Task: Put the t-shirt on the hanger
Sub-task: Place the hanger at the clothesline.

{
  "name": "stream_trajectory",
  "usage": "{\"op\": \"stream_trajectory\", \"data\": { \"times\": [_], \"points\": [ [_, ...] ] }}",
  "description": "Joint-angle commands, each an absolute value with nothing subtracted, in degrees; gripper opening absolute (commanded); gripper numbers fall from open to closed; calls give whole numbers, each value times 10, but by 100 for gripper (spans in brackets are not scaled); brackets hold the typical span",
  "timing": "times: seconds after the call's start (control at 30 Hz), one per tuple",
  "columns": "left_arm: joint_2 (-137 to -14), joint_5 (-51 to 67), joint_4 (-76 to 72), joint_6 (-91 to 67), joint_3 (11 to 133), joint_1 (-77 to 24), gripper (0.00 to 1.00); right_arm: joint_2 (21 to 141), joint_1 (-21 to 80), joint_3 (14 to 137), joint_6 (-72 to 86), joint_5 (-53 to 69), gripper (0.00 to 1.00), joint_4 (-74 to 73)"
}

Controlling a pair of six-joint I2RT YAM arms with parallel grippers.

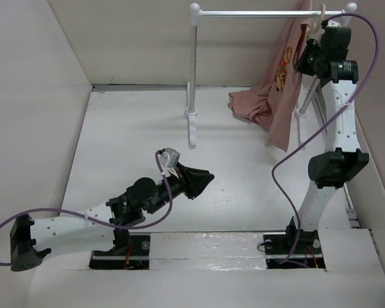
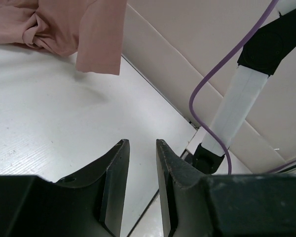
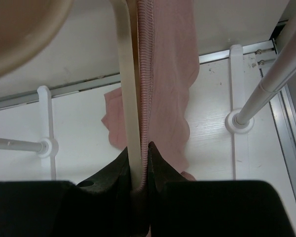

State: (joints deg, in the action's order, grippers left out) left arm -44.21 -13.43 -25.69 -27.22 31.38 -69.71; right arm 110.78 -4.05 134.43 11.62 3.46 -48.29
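Hanger (image 3: 129,98) and ribbed edge of t-shirt (image 3: 167,74) clamped together in nearly closed right gripper (image 3: 139,163) up by white rail (image 1: 269,12), presumably to pin cloth against frame while most of it droops to table (image 1: 135,128); left gripper (image 2: 142,145) low, narrowly parted, empty.

The left arm (image 1: 64,226) and right arm (image 1: 341,125) have white links dotted with small holes, black joint housings and a purple cable (image 1: 279,168) each. The left gripper (image 2: 142,144) has matt black, wedge-shaped fingers (image 2: 116,168). A grey camera (image 1: 169,157) tops its wrist
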Motion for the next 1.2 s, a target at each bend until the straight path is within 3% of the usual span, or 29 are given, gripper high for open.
{"op": "stream_trajectory", "data": {
  "times": [0.0,0.47,0.73,0.87,1.0,1.17],
  "points": [
    [-455,-125,-292,-264,320,-700,24,1113,-49,1375,120,45,0,-402],
    [-490,-134,-294,-252,339,-700,24,1116,-78,1296,120,50,0,-338],
    [-497,-134,-294,-252,349,-700,24,1148,-96,1410,124,56,0,-380],
    [-496,-135,-290,-251,355,-700,24,1114,-96,1310,127,62,0,-332],
    [-492,-137,-285,-251,360,-700,24,1066,-101,1221,140,83,37,-287],
    [-498,-131,-283,-251,368,-700,24,1003,-101,1173,145,83,57,-259]
  ]
}}
